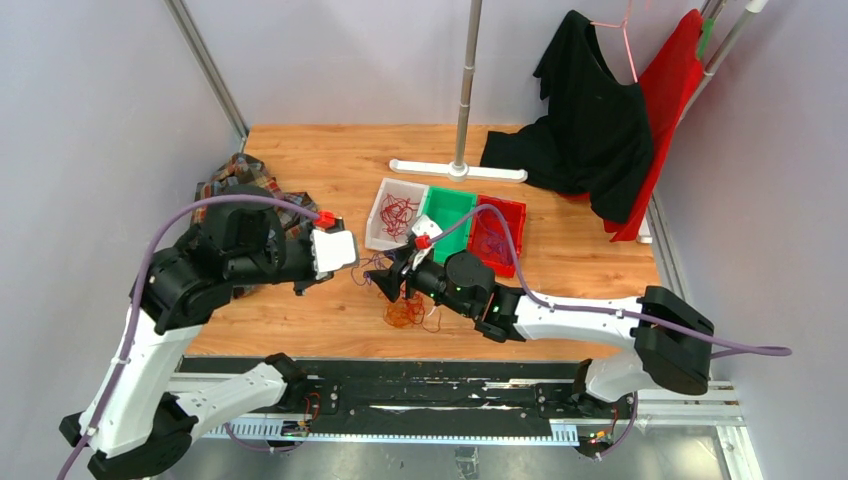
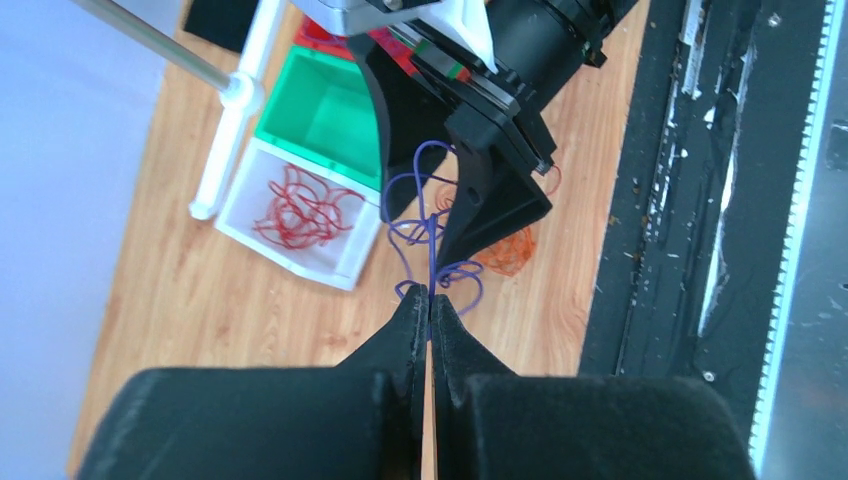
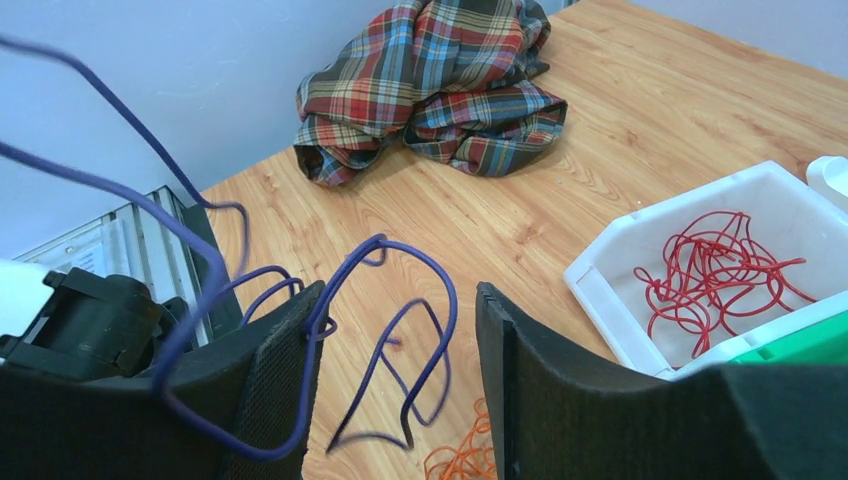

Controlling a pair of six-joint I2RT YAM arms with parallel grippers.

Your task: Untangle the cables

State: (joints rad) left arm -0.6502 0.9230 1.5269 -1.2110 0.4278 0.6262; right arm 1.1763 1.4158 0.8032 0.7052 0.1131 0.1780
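The cables lie in four lots. A purple cable [image 2: 428,225] hangs in loops above the table, and my left gripper [image 2: 430,300] is shut on its end. The same purple cable [image 3: 400,360] loops between the wide-apart jaws of my right gripper [image 3: 395,310], which is open, and one strand drapes over its left finger [image 3: 270,380]. Orange cables [image 1: 405,312] sit in a small clump on the wood just below both grippers. Red cables [image 1: 398,213] lie in the white bin [image 1: 375,225], and more purple cable lies in the red bin. Seen from above, my left gripper [image 1: 362,264] and right gripper [image 1: 388,282] nearly meet.
A green bin [image 1: 445,218] and a red bin [image 1: 497,232] stand beside the white one. A plaid cloth [image 1: 235,180] lies at the left, and a white stand with a pole [image 1: 458,168] and hanging black and red garments [image 1: 600,110] are at the back.
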